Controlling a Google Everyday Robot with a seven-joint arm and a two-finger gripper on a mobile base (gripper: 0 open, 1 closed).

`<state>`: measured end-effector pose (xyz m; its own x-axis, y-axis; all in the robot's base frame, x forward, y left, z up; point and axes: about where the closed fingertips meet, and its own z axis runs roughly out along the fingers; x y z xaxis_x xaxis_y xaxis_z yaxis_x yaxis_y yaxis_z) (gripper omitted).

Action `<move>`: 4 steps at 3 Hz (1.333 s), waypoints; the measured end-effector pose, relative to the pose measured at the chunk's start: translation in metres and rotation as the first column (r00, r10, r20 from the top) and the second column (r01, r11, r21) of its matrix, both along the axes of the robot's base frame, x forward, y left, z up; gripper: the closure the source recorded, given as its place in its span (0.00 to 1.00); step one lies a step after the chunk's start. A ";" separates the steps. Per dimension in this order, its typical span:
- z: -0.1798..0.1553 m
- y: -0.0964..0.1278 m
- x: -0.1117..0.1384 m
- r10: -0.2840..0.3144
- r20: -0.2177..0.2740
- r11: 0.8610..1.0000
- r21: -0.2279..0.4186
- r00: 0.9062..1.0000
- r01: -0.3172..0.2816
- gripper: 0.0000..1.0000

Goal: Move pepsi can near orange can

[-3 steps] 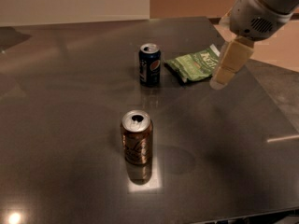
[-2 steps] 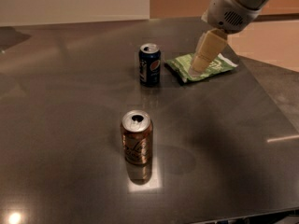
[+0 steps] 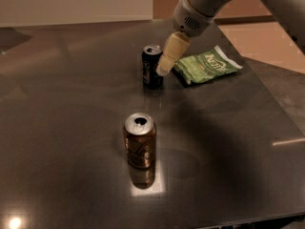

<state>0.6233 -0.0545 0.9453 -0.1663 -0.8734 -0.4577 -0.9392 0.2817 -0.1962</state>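
The pepsi can (image 3: 150,67), dark navy with a silver top, stands upright on the dark table toward the back centre. The orange can (image 3: 139,146), coppery with pale script and an opened silver top, stands upright nearer the front, well apart from the pepsi can. My gripper (image 3: 165,64) hangs from the arm coming in from the upper right, with its cream-coloured fingertip just at the right side of the pepsi can, at about the can's upper half.
A green snack bag (image 3: 207,64) lies flat to the right of the pepsi can. The dark glossy table (image 3: 62,128) ends at its right edge near the tan floor and at the front edge at the bottom.
The gripper has moved left across the snack bag, from the table's right side to right beside the pepsi can. Both cans and the bag have stayed in place.
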 end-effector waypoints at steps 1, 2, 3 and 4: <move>-0.020 0.018 0.012 0.003 -0.052 1.000 0.018 0.999 -0.002 0.00; -0.034 0.027 0.020 0.004 -0.089 1.000 0.031 0.996 -0.001 0.00; -0.042 0.031 0.027 0.006 -0.107 0.999 0.035 0.994 -0.002 0.00; -0.043 0.036 0.029 0.016 -0.119 0.999 0.049 0.993 -0.010 0.16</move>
<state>0.6523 -0.0184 0.9020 -0.2111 -0.8533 -0.4768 -0.9587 0.2759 -0.0692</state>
